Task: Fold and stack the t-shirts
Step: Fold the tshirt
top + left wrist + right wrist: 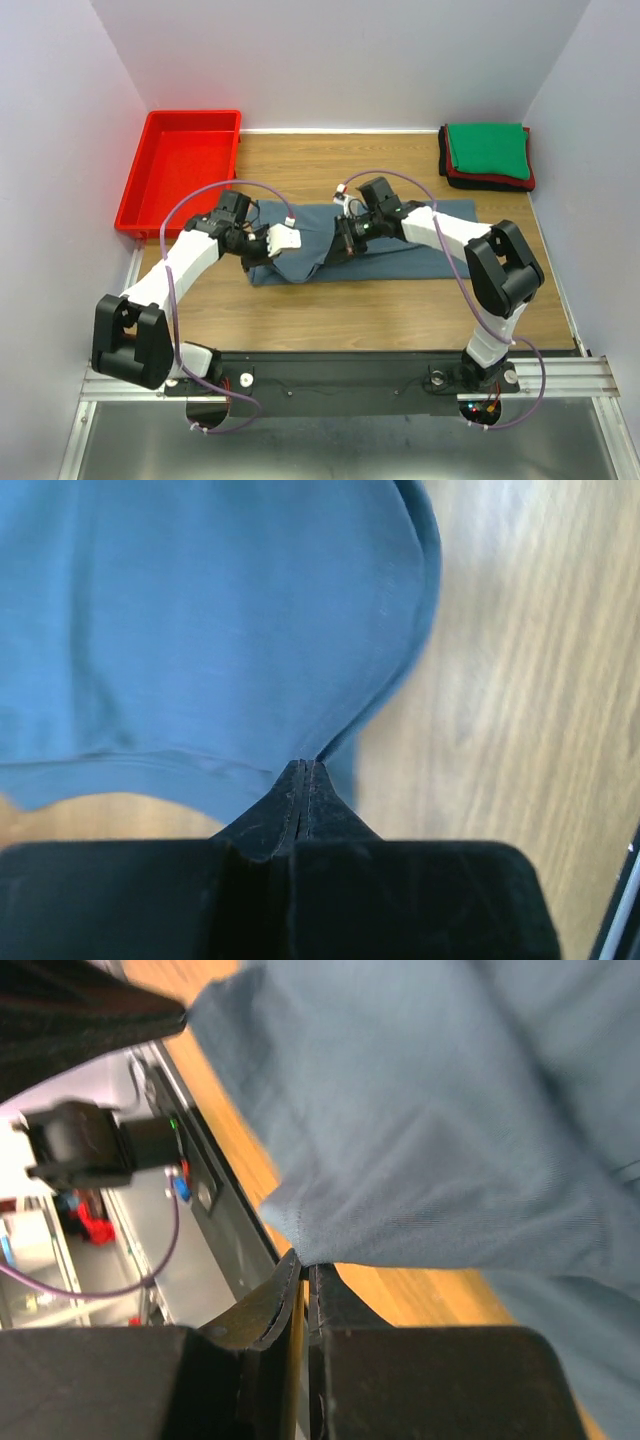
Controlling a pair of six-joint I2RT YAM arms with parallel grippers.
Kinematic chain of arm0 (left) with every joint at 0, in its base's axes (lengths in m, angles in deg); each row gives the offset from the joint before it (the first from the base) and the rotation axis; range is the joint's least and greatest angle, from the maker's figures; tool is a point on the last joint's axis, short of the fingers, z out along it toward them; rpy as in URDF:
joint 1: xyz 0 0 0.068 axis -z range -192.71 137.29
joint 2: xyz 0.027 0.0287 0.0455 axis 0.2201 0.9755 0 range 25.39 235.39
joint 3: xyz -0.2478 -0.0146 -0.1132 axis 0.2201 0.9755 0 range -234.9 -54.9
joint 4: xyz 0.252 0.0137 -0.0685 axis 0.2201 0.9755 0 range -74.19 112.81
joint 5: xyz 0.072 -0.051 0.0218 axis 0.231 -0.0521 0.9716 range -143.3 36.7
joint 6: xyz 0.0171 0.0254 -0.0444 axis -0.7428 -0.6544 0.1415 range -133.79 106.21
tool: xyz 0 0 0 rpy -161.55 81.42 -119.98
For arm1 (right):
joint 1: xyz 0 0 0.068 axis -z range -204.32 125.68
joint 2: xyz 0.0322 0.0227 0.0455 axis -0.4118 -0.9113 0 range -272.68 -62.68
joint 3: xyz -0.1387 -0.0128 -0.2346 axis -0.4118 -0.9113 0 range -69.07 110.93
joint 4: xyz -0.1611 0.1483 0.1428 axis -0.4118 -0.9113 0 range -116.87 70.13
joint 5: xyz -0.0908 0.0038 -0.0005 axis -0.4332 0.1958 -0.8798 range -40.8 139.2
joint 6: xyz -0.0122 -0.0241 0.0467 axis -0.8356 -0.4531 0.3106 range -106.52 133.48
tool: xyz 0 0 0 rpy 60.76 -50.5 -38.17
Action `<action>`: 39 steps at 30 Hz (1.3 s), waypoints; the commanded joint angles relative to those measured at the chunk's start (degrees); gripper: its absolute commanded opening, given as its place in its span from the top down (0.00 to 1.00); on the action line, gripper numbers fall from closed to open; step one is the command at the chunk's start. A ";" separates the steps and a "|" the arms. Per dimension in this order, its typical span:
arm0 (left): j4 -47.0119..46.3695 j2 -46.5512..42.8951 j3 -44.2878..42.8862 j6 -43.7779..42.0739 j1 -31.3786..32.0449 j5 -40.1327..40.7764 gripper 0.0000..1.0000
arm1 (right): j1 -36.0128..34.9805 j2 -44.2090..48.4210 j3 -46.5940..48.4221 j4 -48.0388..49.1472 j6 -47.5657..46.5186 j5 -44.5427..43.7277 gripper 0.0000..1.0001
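Observation:
The slate blue-grey t-shirt (400,250) lies across the middle of the wooden table, its left part lifted and bunched. My left gripper (262,243) is shut on the shirt's left edge; in the left wrist view the cloth (200,620) hangs from the closed fingertips (303,770). My right gripper (345,240) is shut on a cloth edge near the shirt's middle; in the right wrist view the fabric (430,1130) runs out of the pinched tips (305,1265). A folded stack with a green t-shirt (487,150) on top of red and black ones sits at the far right.
A red plastic tray (180,170) stands at the far left corner of the table. White walls close in the back and both sides. The black base rail (340,375) runs along the near edge.

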 commanded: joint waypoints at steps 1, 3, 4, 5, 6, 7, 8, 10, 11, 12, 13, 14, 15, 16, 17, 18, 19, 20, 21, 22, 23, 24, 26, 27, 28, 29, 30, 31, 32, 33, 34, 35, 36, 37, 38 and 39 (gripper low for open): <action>1.55 0.58 -6.02 3.07 -0.42 -2.21 1.00 | 3.67 0.72 4.64 -1.04 -0.08 2.06 1.00; 0.41 1.64 -8.84 4.38 -1.38 -2.12 1.00 | 4.55 -0.42 7.27 -1.48 -0.69 2.32 1.00; -0.91 2.86 -9.81 4.74 -1.91 -2.12 1.00 | 5.16 -1.56 8.16 -1.74 -1.05 2.41 0.99; -1.35 3.66 -10.69 5.09 -2.27 -2.12 1.00 | 5.43 -2.27 9.04 -2.01 -1.40 2.24 0.99; -1.79 4.53 -12.70 5.44 -2.70 -1.95 1.00 | 5.87 -2.88 9.83 -2.18 -1.75 2.24 0.99; -2.15 5.50 -13.68 5.53 -3.14 -1.77 1.00 | 6.13 -3.59 10.62 -2.36 -2.10 2.76 0.99; -2.41 7.60 -14.73 5.54 -4.19 -1.86 1.00 | 6.75 -5.25 12.63 -2.80 -2.28 2.76 0.99; -2.50 9.80 -17.89 5.54 -5.34 -2.29 1.00 | 7.37 -7.19 14.84 -3.24 -2.72 3.03 0.99; -2.59 11.82 -18.69 5.54 -6.13 -2.30 1.00 | 7.80 -8.85 16.76 -3.68 -3.16 3.03 0.99; -2.85 12.71 -19.48 5.45 -6.57 -2.12 1.00 | 7.98 -9.91 17.83 -3.85 -3.42 3.03 0.99; -3.38 14.37 -20.88 5.45 -6.84 -2.03 1.00 | 8.42 -10.62 19.49 -4.20 -3.51 3.03 0.99; -3.64 15.17 -21.33 5.45 -7.19 -2.03 1.00 | 8.42 -11.41 20.46 -4.21 -3.60 3.12 0.99; -3.91 15.96 -22.38 5.36 -7.19 -1.86 1.00 | 8.68 -13.33 21.26 -4.38 -3.60 3.20 0.99; -3.91 16.75 -22.74 5.19 -7.28 -1.60 1.00 | 9.21 -14.05 21.87 -4.56 -3.51 3.38 0.99; -4.43 18.06 -23.18 5.18 -7.28 -1.16 1.00 | 9.65 -15.62 23.18 -4.82 -3.34 3.81 0.99; -4.87 18.77 -23.18 5.18 -7.19 -1.16 1.00 | 9.65 -15.63 23.72 -4.82 -3.25 3.82 0.99; -5.40 19.48 -23.36 5.45 -7.36 -0.55 1.00 | 9.91 -16.85 24.07 -4.91 -3.07 3.82 0.99; -6.36 20.70 -23.53 5.53 -7.28 -0.19 1.00 | 10.44 -17.30 24.34 -5.00 -2.99 4.17 0.99; -6.72 21.32 -23.71 5.97 -7.37 -0.10 1.00 | 10.53 -17.57 24.51 -5.08 -2.90 4.26 1.00; -7.50 21.76 -23.88 6.67 -7.37 0.51 1.00 | 10.79 -18.00 24.86 -5.17 -2.90 4.35 0.99; -8.99 22.81 -24.06 7.64 -7.37 0.69 1.00 | 11.14 -18.62 25.04 -5.26 -2.90 4.61 0.99; -9.44 23.26 -24.58 8.17 -7.37 0.86 1.00 | 11.32 -18.97 25.22 -5.35 -2.55 4.70 1.00; -11.81 24.49 -25.20 10.27 -7.37 1.83 1.00 | 11.94 -19.59 25.57 -5.44 -2.28 5.05 0.99; -12.78 24.75 -25.55 11.15 -7.28 2.53 1.00 | 12.11 -19.76 25.57 -5.44 -2.28 5.31 0.99; -14.44 25.28 -26.34 12.64 -7.28 3.67 1.00 | 12.72 -19.94 25.75 -5.44 -2.02 5.66 1.00; -14.98 25.72 -26.87 12.92 -7.28 4.03 1.00 | 12.90 -20.03 25.83 -5.35 -1.93 5.93 1.00; -15.07 26.07 -28.35 13.01 -7.19 4.29 1.00 | 13.17 -20.12 25.92 -5.26 -2.10 5.93 0.99; -15.07 26.51 -29.06 13.01 -7.19 4.21 1.00 | 13.26 -20.38 26.10 -5.35 -2.11 6.19 0.99; -14.98 27.38 -29.77 13.18 -7.19 4.12 1.00 | 13.52 -20.55 26.45 -5.35 -2.02 6.89 1.00; -14.98 27.74 -30.30 13.18 -7.10 4.12 1.00 | 13.69 -21.17 26.71 -5.35 -1.93 7.33 0.99; -14.98 28.18 -31.26 13.27 -6.93 4.47 1.00 | 13.70 -21.35 26.97 -5.35 -1.93 7.68 0.99; -15.16 28.97 -31.53 13.27 -6.84 4.56 1.00 | 13.70 -21.52 27.24 -5.35 -1.93 8.03 0.99; -15.16 29.24 -32.05 13.53 -6.58 4.91 1.00 | 13.70 -21.96 27.68 -5.35 -2.02 8.04 0.99; -15.33 29.59 -32.15 13.71 -6.58 5.17 1.00 | 13.70 -22.14 27.85 -5.35 -2.02 8.21 0.99; -15.94 29.85 -32.15 14.06 -6.31 5.43 1.00 | 13.78 -22.31 28.03 -5.35 -2.19 8.30 0.99; -16.47 29.85 -32.06 14.15 -6.22 5.70 1.00 | 13.87 -22.49 28.12 -5.35 -2.28 8.39 0.99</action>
